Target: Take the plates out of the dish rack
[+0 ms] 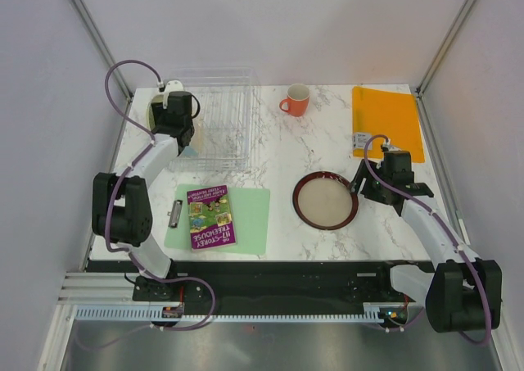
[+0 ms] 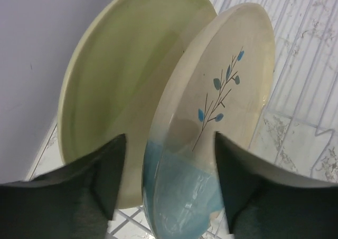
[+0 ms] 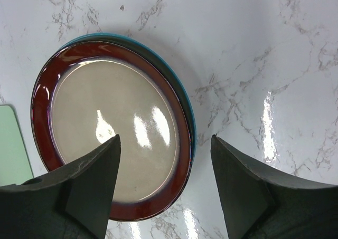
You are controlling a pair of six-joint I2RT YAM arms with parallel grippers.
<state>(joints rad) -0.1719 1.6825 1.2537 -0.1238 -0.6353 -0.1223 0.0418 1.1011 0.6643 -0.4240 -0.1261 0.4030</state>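
Observation:
The clear dish rack (image 1: 221, 117) stands at the back left; its ribs show in the left wrist view (image 2: 306, 65). Two plates stand upright in it: the pale yellow-green plate (image 2: 121, 65) and the blue-and-cream sprig plate (image 2: 222, 91). My left gripper (image 2: 169, 165) is open, its fingers straddling the sprig plate's rim; from above it (image 1: 182, 137) sits at the rack's left side. The dark-red-rimmed beige plate (image 3: 111, 139) lies flat on the table on a teal-edged plate (image 3: 188, 112). My right gripper (image 3: 165, 165) is open and empty over its right rim (image 1: 360, 183). No watermelon pattern shows.
An orange mug (image 1: 295, 100) stands behind the stacked plates (image 1: 326, 199). An orange board (image 1: 386, 121) lies at the back right. A light green mat (image 1: 246, 215) with a purple book (image 1: 210, 216) lies at the front left. Walls close in on both sides.

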